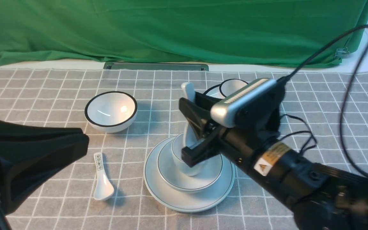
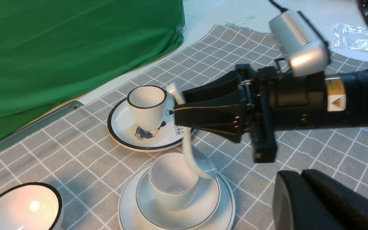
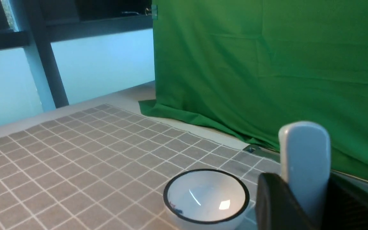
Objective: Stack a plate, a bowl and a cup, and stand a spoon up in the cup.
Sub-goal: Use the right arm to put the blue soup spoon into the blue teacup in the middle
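Observation:
The pale plate (image 1: pixel 184 203) lies mid-table with the shallow bowl (image 1: pixel 171 179) on it and the small cup (image 1: pixel 190 171) standing in the bowl; the left wrist view shows the same cup (image 2: pixel 171 188). My right gripper (image 1: pixel 185 131) is shut on the plain white spoon (image 1: pixel 188 91), handle up. The spoon (image 2: pixel 188 150) hangs steeply, its scoop end at the cup's rim on the right arm's side; I cannot tell whether it is inside. In the right wrist view the handle (image 3: pixel 305 159) sticks up between the jaws. My left gripper (image 1: pixel 85 143) is shut and empty, high at the left.
A black-rimmed white bowl (image 1: pixel 111 110) stands left of the stack. A short spoon with printed marks (image 1: pixel 102 179) lies near my left gripper. A black-rimmed plate (image 2: pixel 129 134) carrying a black-rimmed cup (image 2: pixel 145 105) sits behind the stack. Green cloth (image 1: pixel 171 28) closes the back.

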You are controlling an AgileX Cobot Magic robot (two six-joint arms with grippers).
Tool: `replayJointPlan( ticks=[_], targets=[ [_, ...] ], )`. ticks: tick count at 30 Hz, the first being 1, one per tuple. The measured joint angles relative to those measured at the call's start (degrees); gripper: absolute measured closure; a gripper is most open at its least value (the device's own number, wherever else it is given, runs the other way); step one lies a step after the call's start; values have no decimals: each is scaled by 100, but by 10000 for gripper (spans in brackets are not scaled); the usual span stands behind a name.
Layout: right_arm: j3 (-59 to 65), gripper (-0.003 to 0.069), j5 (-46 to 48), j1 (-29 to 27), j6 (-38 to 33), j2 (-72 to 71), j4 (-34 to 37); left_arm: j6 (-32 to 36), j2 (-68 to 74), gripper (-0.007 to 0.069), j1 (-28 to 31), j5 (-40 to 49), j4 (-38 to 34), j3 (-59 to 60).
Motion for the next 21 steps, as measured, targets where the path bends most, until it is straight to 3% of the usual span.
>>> replayJointPlan(
  ticks=[21],
  targets=[
    [-428,478,106,-255,5,1070,-51,9,0,615,0,105,0,0]
  ],
)
